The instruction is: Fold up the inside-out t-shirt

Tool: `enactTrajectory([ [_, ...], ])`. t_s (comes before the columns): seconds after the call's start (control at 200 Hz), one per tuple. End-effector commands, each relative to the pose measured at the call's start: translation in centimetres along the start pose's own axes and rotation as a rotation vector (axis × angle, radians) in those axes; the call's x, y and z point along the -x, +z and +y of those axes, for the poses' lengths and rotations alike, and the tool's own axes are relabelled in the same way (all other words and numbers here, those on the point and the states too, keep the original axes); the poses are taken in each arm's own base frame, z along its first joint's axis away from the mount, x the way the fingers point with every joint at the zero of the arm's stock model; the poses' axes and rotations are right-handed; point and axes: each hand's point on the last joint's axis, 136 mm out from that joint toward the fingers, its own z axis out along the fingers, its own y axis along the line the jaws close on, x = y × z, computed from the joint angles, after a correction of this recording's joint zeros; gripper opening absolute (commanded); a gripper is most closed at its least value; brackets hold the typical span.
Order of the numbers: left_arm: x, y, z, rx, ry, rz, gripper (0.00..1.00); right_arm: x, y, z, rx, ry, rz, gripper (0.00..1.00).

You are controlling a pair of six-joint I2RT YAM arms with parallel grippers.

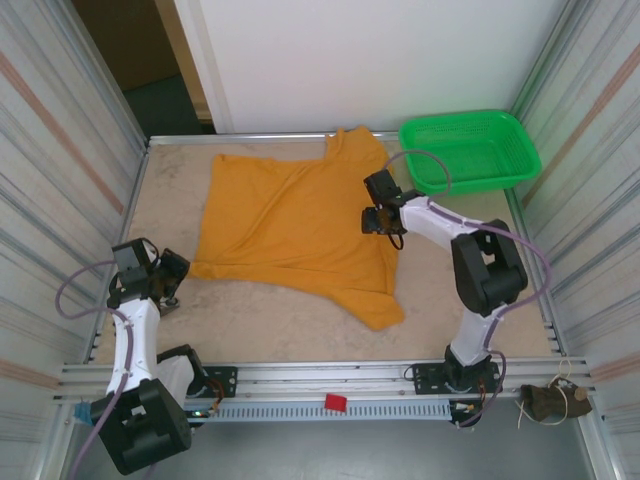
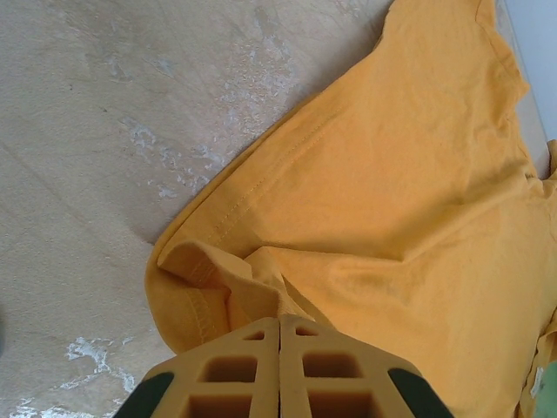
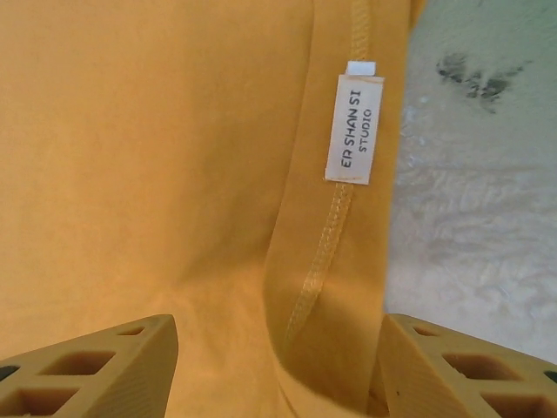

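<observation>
Mustard-orange shirt (image 1: pixel 290 225) lies spread and wrinkled across the upper middle of the table (image 1: pixel 300 320) in the top view. One sleeve reaches the far rail. Another tails off to lower right of centre.

Left edge: left claw (image 1: pixel 178 278) sits at the shirt's lower-left corner. In the left wrist view its fingers (image 2: pixel 279 324) are pressed together, pinching a bunched fold of hem.

Right edge: right claw (image 1: pixel 385 228) hovers over the shirt's right side. In the right wrist view it is spread (image 3: pixel 277 331), one finger over cloth, the other at the cloth's edge. Stitched seam and a cream tag (image 3: pixel 354 129) sit between them at upper centre.

Open room: a bare band of table along the bottom of the top view, plus narrower strips at left and right. A green basket (image 1: pixel 470 150) takes the upper right corner, near the shirt but apart.

Surface: beige, mottled, with white scuffs. Ribbed metal walls left and right, white panel behind.
</observation>
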Motion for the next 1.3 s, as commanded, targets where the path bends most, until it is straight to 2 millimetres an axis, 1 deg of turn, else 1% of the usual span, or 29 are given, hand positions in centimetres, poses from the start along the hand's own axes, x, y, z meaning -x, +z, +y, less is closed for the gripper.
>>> enactTrajectory([
  [0.0, -0.1, -0.1, 0.1, -0.007, -0.016, 0.002, 0.07, -2.3, 1.3, -1.2, -0.080, -0.084, 0.102, 0.59],
  [0.11, -0.1, -0.1, 0.1, -0.007, -0.016, 0.001, 0.07, -3.1, 1.8, -1.5, -0.090, -0.090, 0.126, 0.53],
  [0.15, 0.0, 0.0, 0.1, -0.007, -0.015, 0.001, 0.07, -3.4, 2.0, -1.6, -0.093, -0.090, 0.130, 0.49],
  [0.281, -0.1, 0.0, 0.2, -0.004, -0.014, 0.004, 0.07, -3.7, 1.6, -2.5, -0.105, -0.057, 0.127, 0.17],
  [0.346, -0.1, 0.1, 0.3, -0.002, -0.014, 0.005, 0.07, -3.6, 1.1, -3.1, -0.093, -0.013, 0.118, 0.06],
  [0.446, -0.2, 0.0, 0.4, -0.001, -0.015, 0.005, 0.07, -3.5, 0.5, -4.6, -0.057, 0.099, 0.104, 0.04],
  [0.531, -0.2, 0.0, 0.5, 0.000, -0.015, 0.004, 0.06, -3.9, 0.2, -6.3, -0.017, 0.226, 0.096, 0.03],
  [0.581, -0.2, 0.0, 0.5, 0.001, -0.014, 0.003, 0.04, -4.4, 0.2, -7.3, 0.003, 0.304, 0.090, 0.02],
  [0.646, -0.2, 0.0, 0.6, 0.001, -0.012, 0.002, 0.00, -5.2, 0.4, -8.3, 0.040, 0.414, 0.091, 0.02],
  [0.686, -0.2, 0.0, 0.6, 0.000, -0.013, 0.001, 0.00, -5.6, 0.5, -8.6, 0.062, 0.464, 0.093, 0.06],
  [0.736, -0.2, -0.1, 0.6, 0.001, -0.012, 0.001, 0.00, -6.2, 0.6, -8.9, 0.074, 0.506, 0.102, 0.19],
  [0.787, -0.2, -0.1, 0.6, 0.001, -0.013, 0.000, 0.00, -6.5, 0.5, -9.2, 0.068, 0.525, 0.102, 0.38],
  [0.817, -0.2, -0.1, 0.6, 0.001, -0.014, -0.001, 0.00, -6.6, 0.4, -9.3, 0.066, 0.529, 0.098, 0.44],
  [0.932, -0.2, -0.2, 0.6, -0.001, -0.015, -0.001, 0.00, -6.2, -0.6, -9.7, 0.054, 0.539, 0.074, 0.46],
  [1.032, -0.2, -0.3, 0.6, -0.002, -0.018, -0.003, 0.00, -5.5, -2.3, -10.0, 0.077, 0.554, 0.040, 0.47],
  [1.092, -0.2, -0.4, 0.6, -0.003, -0.017, -0.005, 0.00, -5.4, -3.7, -10.1, 0.087, 0.554, 0.031, 0.53],
  [1.117, -0.2, -0.4, 0.6, -0.003, -0.017, -0.004, 0.00, -5.6, -4.3, -10.1, 0.089, 0.554, 0.028, 0.55],
  [1.152, -0.2, -0.5, 0.5, -0.006, -0.016, -0.005, 0.00, -5.9, -5.1, -10.0, 0.106, 0.556, 0.025, 0.55],
  [1.212, -0.2, -0.5, 0.4, -0.009, -0.017, -0.008, 0.00, -6.9, -6.6, -9.4, 0.135, 0.550, 0.022, 0.57],
  [1.263, -0.2, -0.5, 0.4, -0.010, -0.018, -0.007, 0.00, -8.2, -7.8, -8.6, 0.154, 0.522, 0.027, 0.60],
  [1.298, -0.2, -0.6, 0.4, -0.013, -0.018, -0.008, 0.00, -9.4, -8.5, -8.2, 0.155, 0.501, 0.038, 0.62],
])
